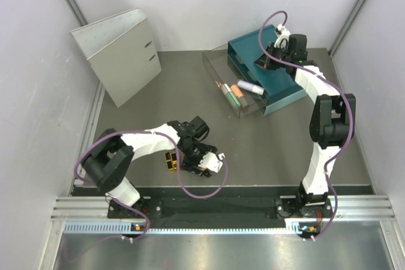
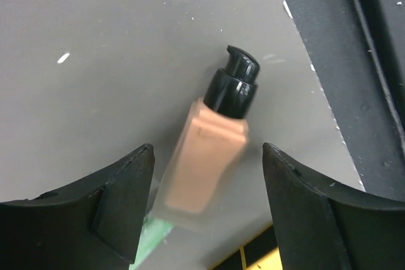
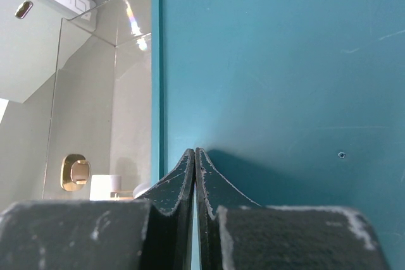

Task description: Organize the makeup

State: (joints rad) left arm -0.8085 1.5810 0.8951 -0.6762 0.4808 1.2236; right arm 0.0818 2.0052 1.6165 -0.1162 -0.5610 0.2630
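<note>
A peach-orange bottle [image 2: 205,169] with a black pump cap lies on the table between my left gripper's [image 2: 207,150] open jaws, not gripped. A green tube [image 2: 149,235] and the gold-and-black block [image 2: 269,257] show at the bottom edge of the left wrist view. In the top view the block [image 1: 171,160] lies just left of the left gripper [image 1: 204,156]. A green tube [image 1: 229,97], a peach-orange tube [image 1: 239,93] and a white-lilac tube [image 1: 251,86] lie in the clear plastic box [image 1: 218,67]. My right gripper [image 3: 195,151] is shut and empty against the teal drawer box [image 3: 285,61].
The teal drawer box [image 1: 285,86] stands at the back right, behind the clear box. A grey drawer box stands at the back left. White walls close in both sides. The dark front rail [image 2: 354,61] runs close to the left gripper.
</note>
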